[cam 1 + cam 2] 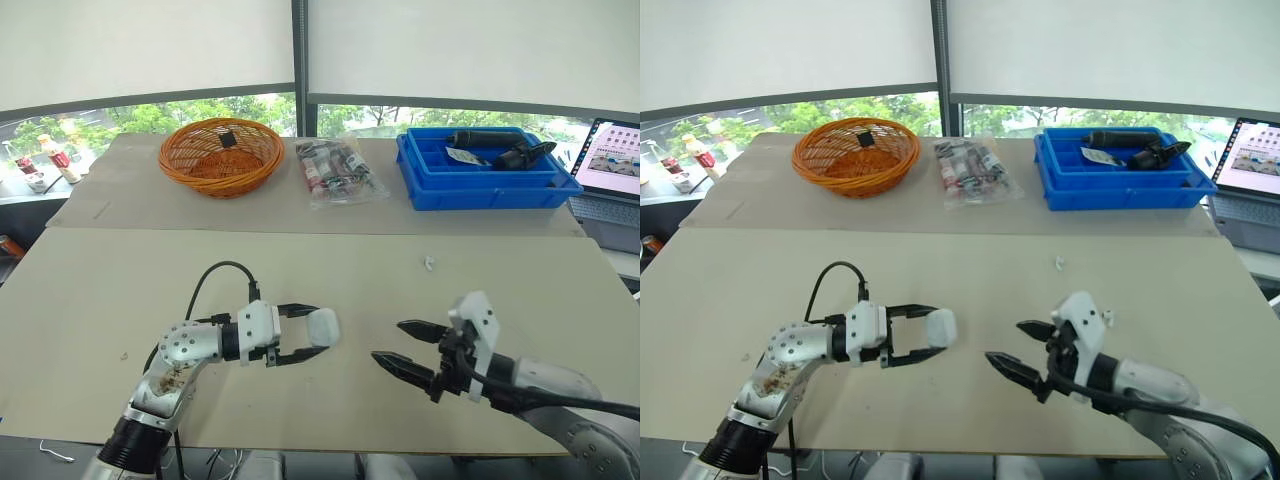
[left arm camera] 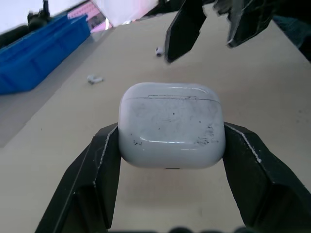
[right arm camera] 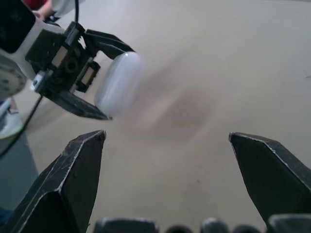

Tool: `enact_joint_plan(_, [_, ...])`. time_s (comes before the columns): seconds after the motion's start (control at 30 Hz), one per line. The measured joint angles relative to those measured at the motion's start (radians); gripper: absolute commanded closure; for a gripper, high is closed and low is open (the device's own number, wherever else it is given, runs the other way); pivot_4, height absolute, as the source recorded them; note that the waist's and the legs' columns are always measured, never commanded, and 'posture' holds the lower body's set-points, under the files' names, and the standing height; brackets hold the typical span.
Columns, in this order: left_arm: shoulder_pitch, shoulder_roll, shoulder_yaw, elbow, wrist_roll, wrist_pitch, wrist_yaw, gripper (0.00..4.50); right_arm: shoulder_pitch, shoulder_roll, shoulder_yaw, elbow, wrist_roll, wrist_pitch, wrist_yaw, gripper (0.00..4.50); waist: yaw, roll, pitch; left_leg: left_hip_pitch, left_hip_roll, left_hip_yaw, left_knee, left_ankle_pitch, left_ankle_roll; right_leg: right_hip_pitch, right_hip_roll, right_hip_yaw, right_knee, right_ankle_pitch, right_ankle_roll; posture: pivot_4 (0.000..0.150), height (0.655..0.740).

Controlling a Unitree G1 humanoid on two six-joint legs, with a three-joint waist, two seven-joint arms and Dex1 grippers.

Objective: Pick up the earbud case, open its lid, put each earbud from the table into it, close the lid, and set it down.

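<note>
I had the earbud case (image 2: 171, 124) clamped by its sides in the left gripper (image 1: 312, 331) and held clear of the table (image 1: 120, 290). Its lid was shut, with the seam at the end facing away from the wrist. The right gripper (image 1: 388, 342) hung near the case, jaws spread wide and pointed at it.

To open the lid cleanly, I judged that one right fingertip should catch the seam edge and lever it up. That would work only if the left fingers gripped the body below the seam, or they would pin the lid.

One earbud (image 1: 428, 263) lay on the table beyond the case. A second white speck (image 2: 159, 50), probably the other earbud, lay beyond the case too, past the right fingers. The orange basket (image 1: 220, 155), a plastic bag (image 1: 338, 172) and the blue bin (image 1: 485, 170) sat well beyond the case. Nothing stood between the case and the right gripper.
</note>
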State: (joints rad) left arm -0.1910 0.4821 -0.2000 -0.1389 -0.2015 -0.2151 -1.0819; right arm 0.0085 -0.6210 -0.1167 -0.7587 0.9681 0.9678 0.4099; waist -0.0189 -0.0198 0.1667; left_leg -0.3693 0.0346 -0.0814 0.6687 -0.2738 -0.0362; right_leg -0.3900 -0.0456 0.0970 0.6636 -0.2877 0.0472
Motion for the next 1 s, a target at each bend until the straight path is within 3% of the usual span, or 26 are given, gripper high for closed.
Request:
enact_joint_plan(0.43, [-0.071,-0.033,-0.048,0.067,0.012,-0.157,-0.003,1.95,-0.155,0.043,0.032,0.063,0.373,0.114,-0.268,0.0,-0.001,0.0,0.0,-0.001,0.0,0.0,0.0,0.0,0.0,0.0,0.0,0.0,0.0,0.0,0.0,0.15,0.7114])
enact_joint_plan(0.83, [-0.072,-0.036,-0.054,0.07,0.02,-0.159,0.016,1.95,-0.162,-0.03,0.08,0.092,0.496,0.111,-0.333,0.0,-0.001,0.0,0.0,-0.001,0.0,0.0,0.0,0.0,0.0,0.0,0.0,-0.001,-0.001,0.0,0.0,0.15,0.7114])
enact_joint_plan(1.0, [-0.072,-0.036,-0.054,0.07,0.021,-0.159,0.024,1.95,-0.162,-0.038,0.092,0.102,0.508,0.108,-0.341,1.52,-0.001,0.0,0.0,-0.001,0.0,0.0,0.0,0.0,0.0,-0.001,0.0,0.0,-0.001,0.0,0.0,0.15,0.7114])
